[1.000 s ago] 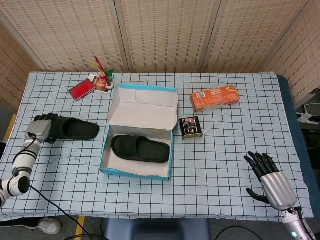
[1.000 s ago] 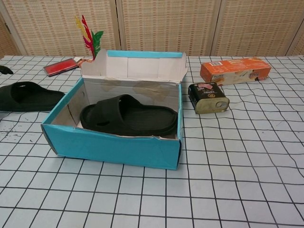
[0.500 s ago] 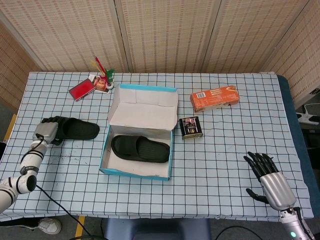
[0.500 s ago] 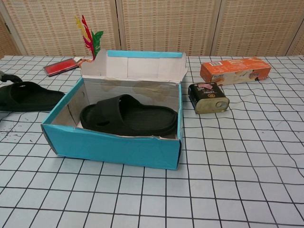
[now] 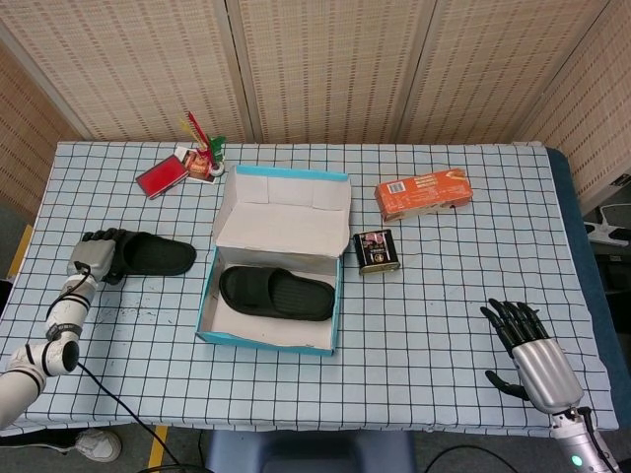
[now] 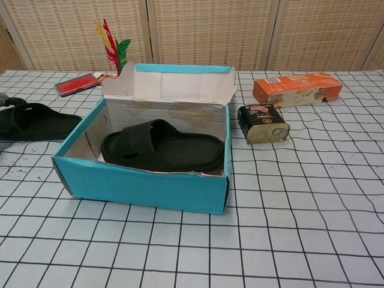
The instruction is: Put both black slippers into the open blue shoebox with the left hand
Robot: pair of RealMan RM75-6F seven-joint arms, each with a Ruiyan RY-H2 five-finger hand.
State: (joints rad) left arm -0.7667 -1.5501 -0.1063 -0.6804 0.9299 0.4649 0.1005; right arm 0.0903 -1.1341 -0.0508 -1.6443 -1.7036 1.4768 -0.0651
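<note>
From the head view, the left hand (image 5: 96, 253) sits at the far left of the checked surface (image 5: 444, 296), its fingers wrapped over the end of the outer black slipper (image 5: 148, 255), which lies flat just left of the open blue shoebox (image 5: 268, 338). Inside that box rests the second black slipper (image 5: 276, 293), lying flat on the box floor, lid flap standing up behind it. Over at the near right corner, the right hand (image 5: 530, 355) hovers with fingers spread apart, holding nothing. An orange carton (image 5: 422, 192) and a dark tin (image 5: 376, 250) sit right of the box; a red case (image 5: 161, 176) and a holder of colourful sticks (image 5: 204, 148) lie beyond it. Down at chest view, the boxed slipper (image 6: 162, 146) fills the shoebox (image 6: 141, 186), the outer slipper (image 6: 33, 122) shows at the left edge, and only a sliver of the left hand (image 6: 7, 101) peeks in.
</note>
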